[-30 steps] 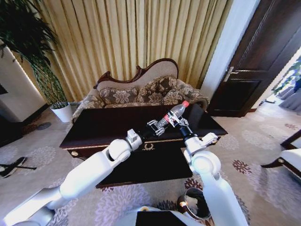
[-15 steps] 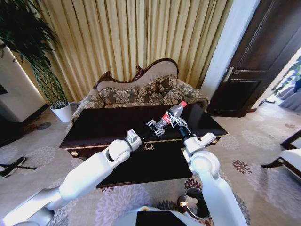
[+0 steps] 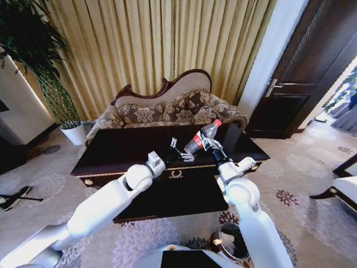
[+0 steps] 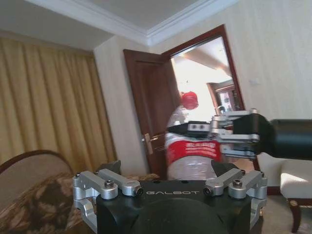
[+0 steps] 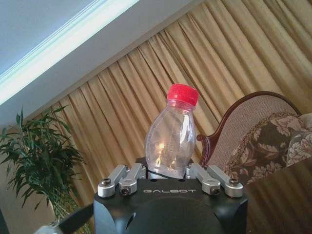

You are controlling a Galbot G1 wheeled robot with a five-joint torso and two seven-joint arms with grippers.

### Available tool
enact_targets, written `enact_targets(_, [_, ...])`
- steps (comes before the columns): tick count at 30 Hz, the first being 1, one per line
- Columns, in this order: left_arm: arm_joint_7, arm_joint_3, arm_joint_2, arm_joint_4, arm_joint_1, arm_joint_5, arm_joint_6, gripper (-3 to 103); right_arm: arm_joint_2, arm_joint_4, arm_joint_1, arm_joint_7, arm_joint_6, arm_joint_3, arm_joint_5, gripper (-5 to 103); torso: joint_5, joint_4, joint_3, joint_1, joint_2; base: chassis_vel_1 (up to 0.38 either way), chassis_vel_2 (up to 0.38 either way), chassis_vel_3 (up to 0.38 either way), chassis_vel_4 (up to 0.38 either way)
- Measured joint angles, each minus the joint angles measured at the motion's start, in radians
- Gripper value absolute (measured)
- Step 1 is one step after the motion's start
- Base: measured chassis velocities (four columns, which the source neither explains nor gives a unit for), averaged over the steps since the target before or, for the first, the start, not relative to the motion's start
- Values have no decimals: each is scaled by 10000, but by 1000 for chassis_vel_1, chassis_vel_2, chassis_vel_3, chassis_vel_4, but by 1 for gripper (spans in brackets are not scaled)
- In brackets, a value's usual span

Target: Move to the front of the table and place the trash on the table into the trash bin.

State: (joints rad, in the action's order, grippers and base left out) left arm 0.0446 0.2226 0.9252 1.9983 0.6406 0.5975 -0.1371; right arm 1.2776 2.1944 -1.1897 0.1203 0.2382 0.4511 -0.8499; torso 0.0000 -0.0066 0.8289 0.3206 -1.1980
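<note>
While our right gripper (image 3: pixel 211 145) clamps the bottle (image 3: pixel 202 137), cap tilted up-right, our left gripper (image 3: pixel 177 149) hangs spread just beside its base; the trash bin (image 3: pixel 231 241) sits below-right.

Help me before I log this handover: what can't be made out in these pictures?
- Trash bin: head view, mostly hidden behind the right arm.
- Bottle base: right wrist view, covered by the right gripper body.
- Small scraps on the table: head view, too small to tell.
- Left gripper fingertips: left wrist view, cut off behind its housing.
</note>
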Motion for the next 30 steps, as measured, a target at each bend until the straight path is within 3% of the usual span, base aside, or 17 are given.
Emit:
enact_targets(10, [-508, -2550, -645, 1082, 1787, 588, -426, 100, -79, -90, 0, 0, -97, 82, 0, 30, -2, 3, 0, 0, -1, 0, 0, 0, 0])
enact_targets(12, [-857, -3393, -897, 1449, 2470, 713, -452, 100, -75, -122, -6, -1, -126, 88, 28, 30, -1, 3, -1, 0, -1, 0, 0, 0, 0])
enact_targets(16, [-1497, -3982, -985, 1715, 3002, 852, -481, 100, -73, -139, -18, -3, -152, 108, 138, 30, 0, 3, -1, 0, 0, 0, 0, 0, 0])
enact_targets(18, [-2443, -4508, -917, 1845, 3441, 893, -641, 100, -77, -197, -29, -5, -170, 128, 343, 30, 0, -1, -1, -1, 0, 0, 0, 0, 0])
enact_targets(19, [-2443, -4508, -917, 1845, 3441, 893, -641, 100, -77, -197, -29, -5, -170, 128, 343, 30, 0, -1, -1, -1, 0, 0, 0, 0, 0])
enact_targets(21, [-3161, -5316, -677, 1937, 3972, 896, -964, 100, -141, -304, -85, -6, -185, 187, 690, 30, -1, 0, -1, 0, 0, 0, 0, 0, 0])
enact_targets(25, [-3683, -6039, -470, 1968, 4466, 885, -1194, 100, -221, -430, -128, -9, -197, 261, 1005, 30, -1, -2, -1, -1, 0, 0, 0, 0, 0])
enact_targets(30, [-3977, -7818, 33, 1864, 5540, 819, -1423, 100, -316, -888, -155, -12, -245, 389, 1960, 30, -2, 1, -1, -1, 0, 0, 0, 0, 0])
